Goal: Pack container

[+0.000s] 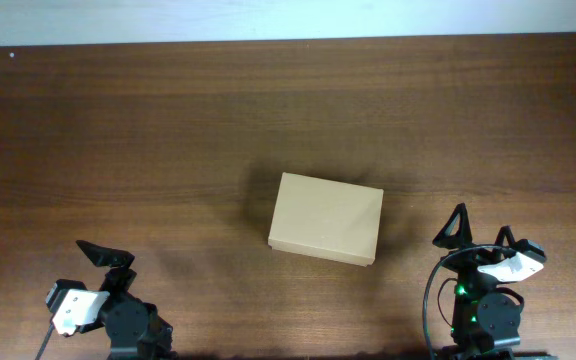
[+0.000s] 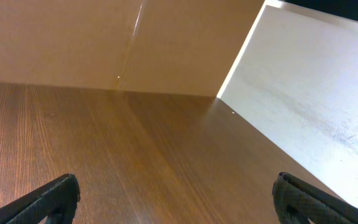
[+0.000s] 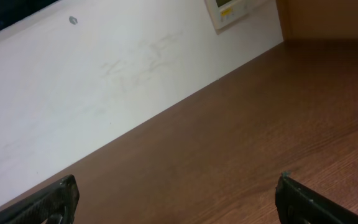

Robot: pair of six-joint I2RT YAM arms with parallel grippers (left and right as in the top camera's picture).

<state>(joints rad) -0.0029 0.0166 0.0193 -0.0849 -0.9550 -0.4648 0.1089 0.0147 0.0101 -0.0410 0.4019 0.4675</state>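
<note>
Spread left fingers (image 1: pixel 103 255) and right fingers (image 1: pixel 455 227) flank container (image 1: pixel 326 218) on wooden table (image 1: pixel 168 130) by wall (image 3: pixel 104 93).

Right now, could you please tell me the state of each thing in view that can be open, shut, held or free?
cardboard box: lid shut, lying flat, not held.
left gripper: jaws wide open, empty.
right gripper: jaws wide open, empty.
</note>
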